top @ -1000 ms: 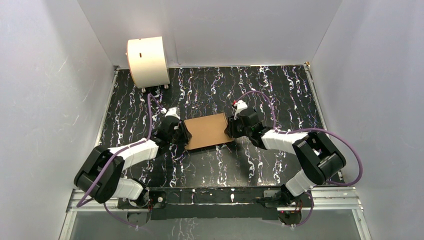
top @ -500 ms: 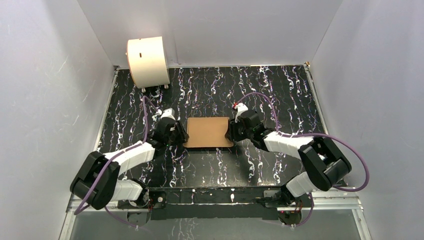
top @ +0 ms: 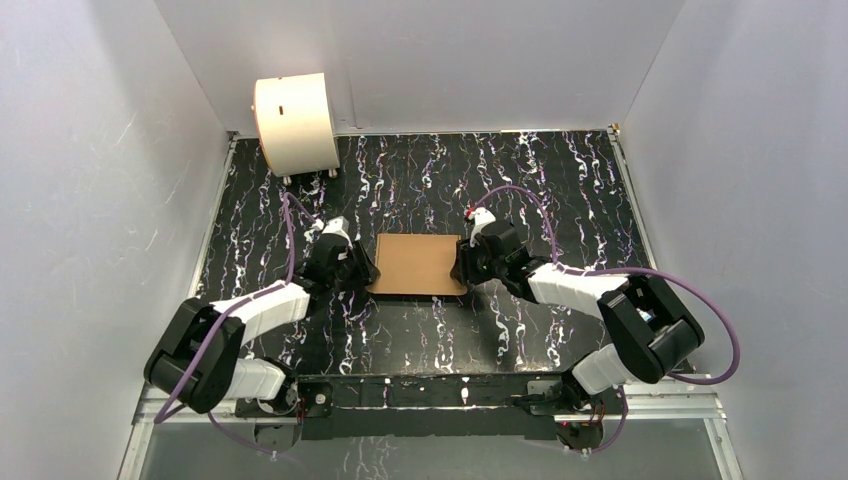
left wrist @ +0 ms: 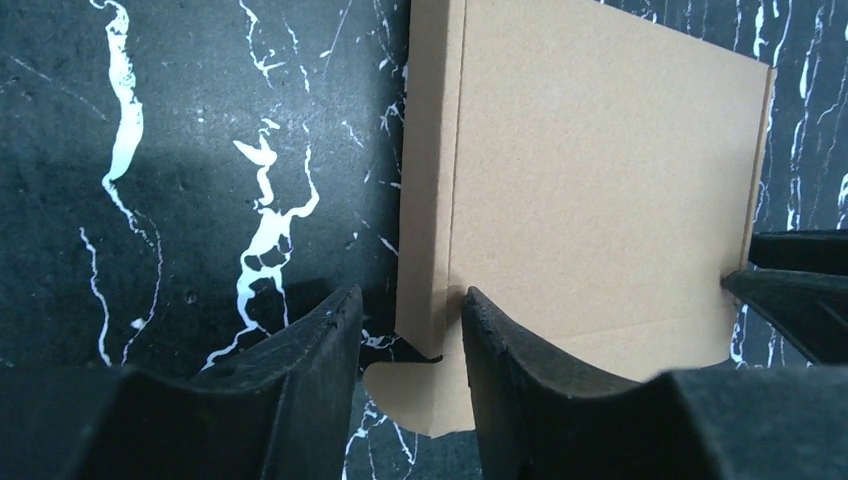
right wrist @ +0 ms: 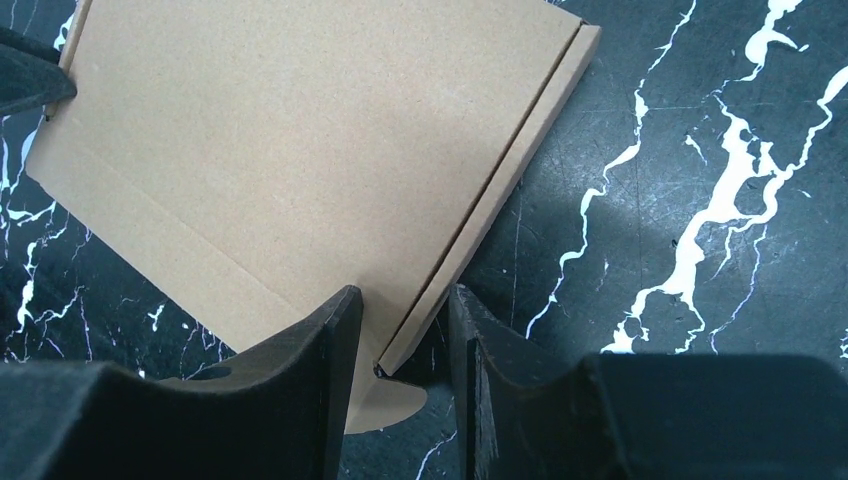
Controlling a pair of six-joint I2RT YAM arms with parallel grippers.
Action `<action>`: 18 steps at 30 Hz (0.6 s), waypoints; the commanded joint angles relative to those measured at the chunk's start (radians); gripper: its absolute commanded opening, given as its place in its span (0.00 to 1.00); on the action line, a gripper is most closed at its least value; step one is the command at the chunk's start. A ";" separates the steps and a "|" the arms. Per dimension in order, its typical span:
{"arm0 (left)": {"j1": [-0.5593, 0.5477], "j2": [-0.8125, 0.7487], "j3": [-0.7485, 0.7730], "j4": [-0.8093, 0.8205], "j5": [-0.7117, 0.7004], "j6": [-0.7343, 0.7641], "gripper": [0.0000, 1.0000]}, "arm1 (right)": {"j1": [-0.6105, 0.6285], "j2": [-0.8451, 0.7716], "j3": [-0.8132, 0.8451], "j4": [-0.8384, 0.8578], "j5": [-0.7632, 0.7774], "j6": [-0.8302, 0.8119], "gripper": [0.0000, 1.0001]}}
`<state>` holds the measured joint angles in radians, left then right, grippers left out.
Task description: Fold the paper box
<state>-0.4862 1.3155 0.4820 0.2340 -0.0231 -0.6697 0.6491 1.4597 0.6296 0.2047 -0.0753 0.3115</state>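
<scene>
- Cardboard mailer, i.e. the paper box (top: 415, 264), lay flat at mid table (top: 560, 190), between the two arms, lid side up, looking closed and shallow.
- Change vs a sec ago: box was skewed with its right end swung toward the back wall. It had since been squared up, edges roughly parallel to the table's near edge.
- Left gripper (left wrist: 405, 300) straddled the box's left side strip. Jaws were part-spread with a clear gap on the outer side, so not pinching. The top view showed it hardly moved.
- Right gripper (right wrist: 402, 300) was the same on the right side strip: jaws apart, a thin gap either side, inner finger over the lid, no real clamp visible.
- Rounded tab (left wrist: 400, 395) stuck out at the near-left corner, and a matching one (right wrist: 395, 400) at the near-right. Both lay outside the body, untucked afaict.
- Read: left grip was closing again after aligning, so the fold didn't look done yet. Prob remaining: tuck those corner tabs or press the sides down.
- Risk: thin board could spring open once freed.
- Cream drum (top: 295, 122) sat at the back-left corner, well apart, not involved.
</scene>
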 commanded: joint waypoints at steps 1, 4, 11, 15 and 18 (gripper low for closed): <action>0.006 0.044 -0.001 0.014 0.023 0.012 0.37 | 0.020 0.000 -0.010 -0.029 -0.007 0.001 0.45; 0.007 0.057 0.001 -0.005 -0.003 0.022 0.32 | 0.039 0.001 -0.012 -0.039 0.009 0.007 0.45; 0.041 0.012 0.021 -0.052 -0.070 0.041 0.34 | 0.117 -0.029 0.003 -0.086 0.124 0.014 0.46; 0.051 -0.054 0.047 -0.074 -0.078 0.040 0.41 | 0.146 -0.079 0.042 -0.138 0.211 -0.022 0.51; 0.053 -0.114 0.062 -0.107 -0.080 0.030 0.51 | 0.151 -0.111 0.077 -0.183 0.261 -0.078 0.57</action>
<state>-0.4431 1.2957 0.5003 0.1986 -0.0593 -0.6491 0.7925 1.4052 0.6384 0.1059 0.0868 0.3008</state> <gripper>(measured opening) 0.458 0.539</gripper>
